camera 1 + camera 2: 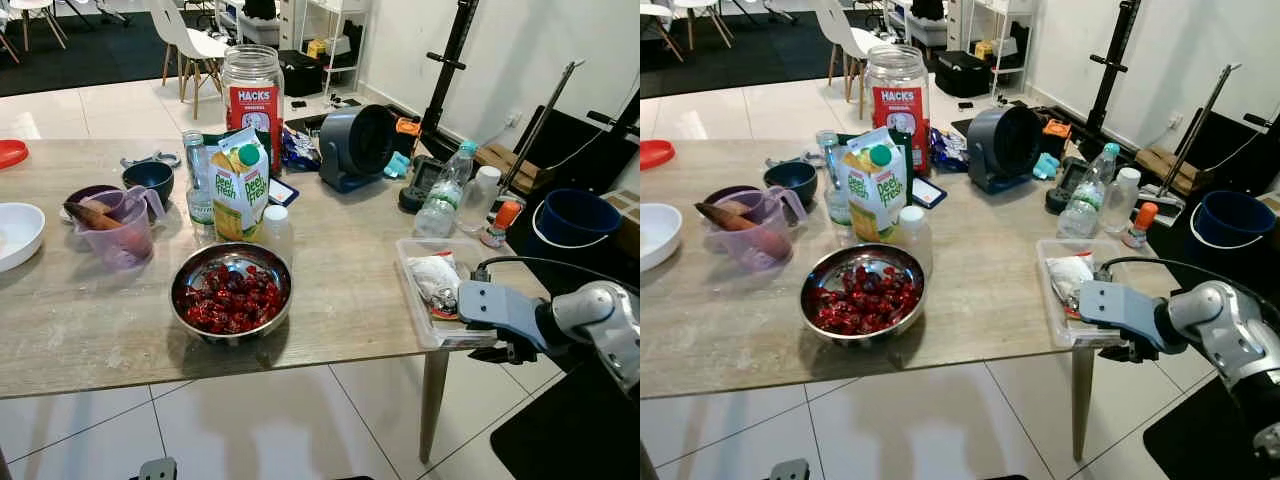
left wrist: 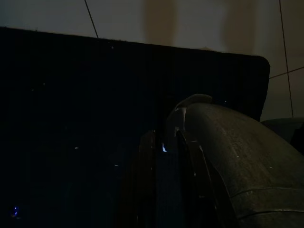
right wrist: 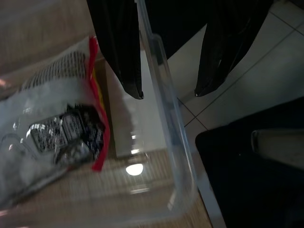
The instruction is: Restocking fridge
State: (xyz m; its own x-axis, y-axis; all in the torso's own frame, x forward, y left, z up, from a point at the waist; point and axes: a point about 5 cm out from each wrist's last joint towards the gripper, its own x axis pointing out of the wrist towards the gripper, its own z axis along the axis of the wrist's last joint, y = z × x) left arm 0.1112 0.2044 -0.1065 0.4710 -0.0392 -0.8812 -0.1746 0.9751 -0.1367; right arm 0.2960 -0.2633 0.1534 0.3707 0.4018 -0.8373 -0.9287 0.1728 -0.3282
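Note:
A clear plastic container [image 1: 411, 296] sits at the right end of the wooden table [image 1: 340, 250], with a crumpled white and red packet [image 1: 437, 278] lying in it. My right gripper [image 3: 168, 92] is open at its near corner. In the right wrist view one black finger [image 3: 121, 52] hangs inside the container wall [image 3: 183, 156] and the other outside, over the floor. The packet [image 3: 57, 123] lies just past the inner finger. A green and yellow juice carton [image 1: 240, 185], a steel bowl of red-wrapped sweets [image 1: 231, 292] and a water bottle [image 1: 445, 195] stand on the table. My left arm hangs idle in the dark.
A tall Hacks jar [image 1: 253, 100], a purple measuring jug [image 1: 125, 230], a white bowl [image 1: 15, 235] and a grey fan [image 1: 355, 145] crowd the table. A blue bucket [image 1: 578, 218] and black stands are on the floor to the right. White tiles lie in front.

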